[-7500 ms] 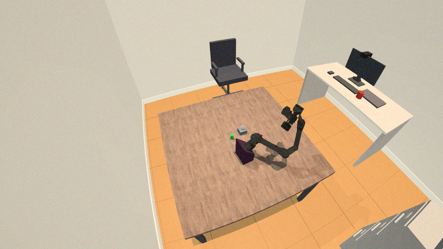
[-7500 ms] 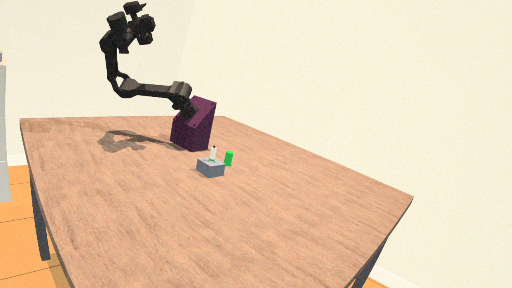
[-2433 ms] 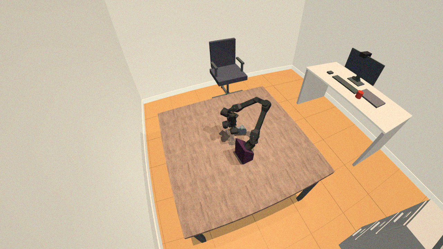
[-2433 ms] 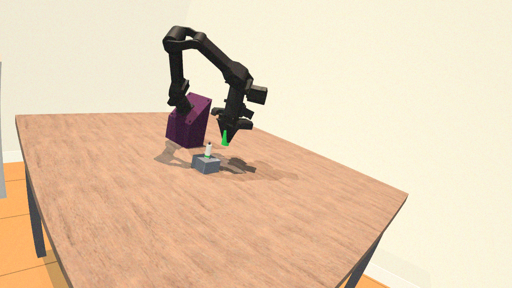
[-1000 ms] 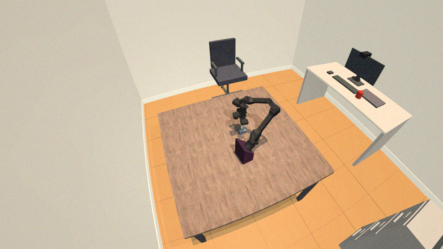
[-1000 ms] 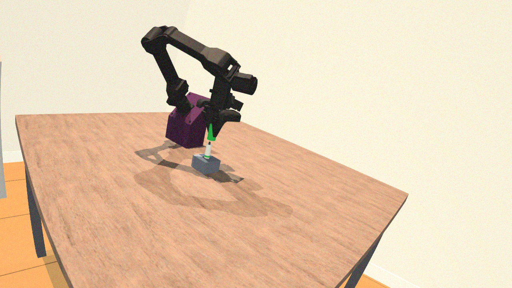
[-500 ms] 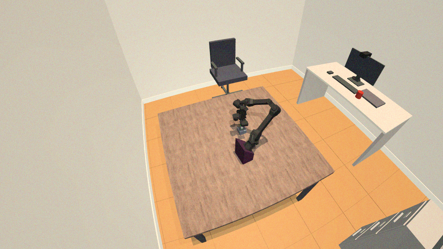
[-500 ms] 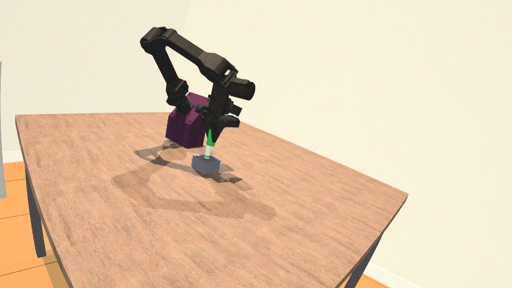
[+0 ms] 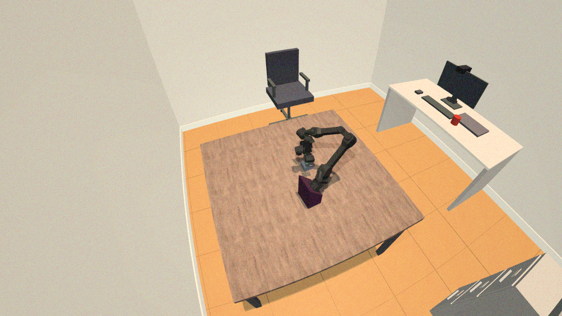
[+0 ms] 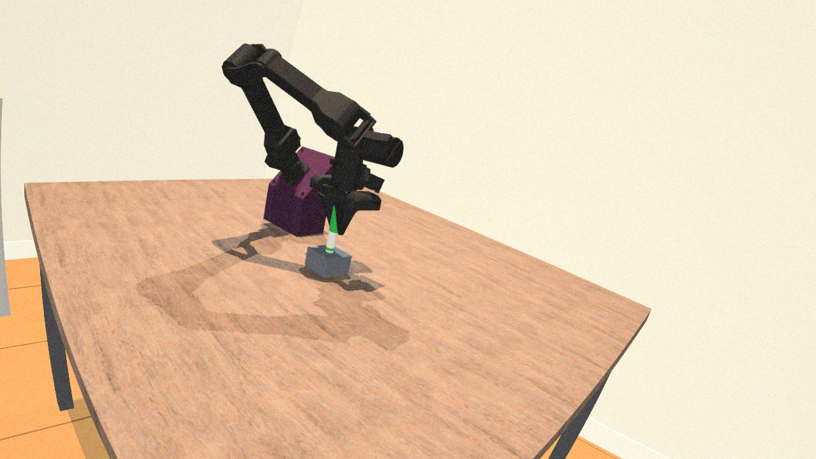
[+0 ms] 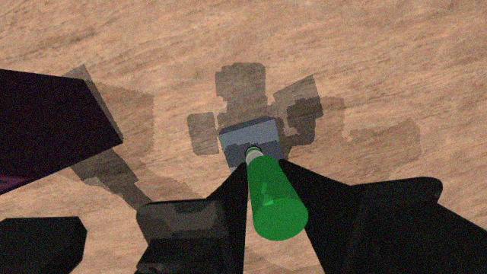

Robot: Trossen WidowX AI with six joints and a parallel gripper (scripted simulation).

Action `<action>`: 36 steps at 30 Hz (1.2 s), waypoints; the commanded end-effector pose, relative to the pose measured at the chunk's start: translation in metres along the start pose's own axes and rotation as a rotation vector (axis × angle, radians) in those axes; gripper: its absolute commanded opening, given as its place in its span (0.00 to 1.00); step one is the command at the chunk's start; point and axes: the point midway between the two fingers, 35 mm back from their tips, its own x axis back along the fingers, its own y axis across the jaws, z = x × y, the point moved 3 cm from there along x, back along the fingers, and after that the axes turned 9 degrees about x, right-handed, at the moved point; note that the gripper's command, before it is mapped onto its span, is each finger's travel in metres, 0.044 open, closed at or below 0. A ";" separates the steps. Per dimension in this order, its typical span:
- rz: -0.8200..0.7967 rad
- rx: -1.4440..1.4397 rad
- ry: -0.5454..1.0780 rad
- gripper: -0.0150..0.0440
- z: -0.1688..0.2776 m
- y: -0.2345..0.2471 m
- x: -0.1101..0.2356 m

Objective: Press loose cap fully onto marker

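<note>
the gripper point(image 10: 341, 224) points straight down over the grey holder block point(image 10: 327, 261), its jaws closed partway and pinching the green cap point(image 10: 333, 221) between them. from the wrist view the cap point(image 11: 275, 198) runs down out of the jaws, a black finger point(image 11: 232, 190) pressed to each side, and its lower end sits over the top of the marker point(image 11: 252, 152). the marker point(image 10: 330, 244) stands upright in the block directly below the jaws, a short white stretch with a green band showing between the cap and the block. whether the cap is seated all the way, i cannot tell. the block rests on the wooden table point(image 10: 456, 342), and the purple arm base point(image 10: 293, 199) stands behind the jaws, apart from the block.
</note>
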 end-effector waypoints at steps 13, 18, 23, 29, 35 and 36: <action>-0.031 -0.015 0.020 0.25 0.003 0.003 -0.039; -0.031 -0.015 0.021 0.25 0.002 0.004 -0.047; -0.031 -0.015 0.021 0.25 0.001 0.005 -0.055; -0.031 -0.015 0.022 0.25 0.001 0.005 -0.056; -0.031 -0.015 0.022 0.25 0.001 0.005 -0.056; -0.031 -0.015 0.022 0.25 0.001 0.005 -0.056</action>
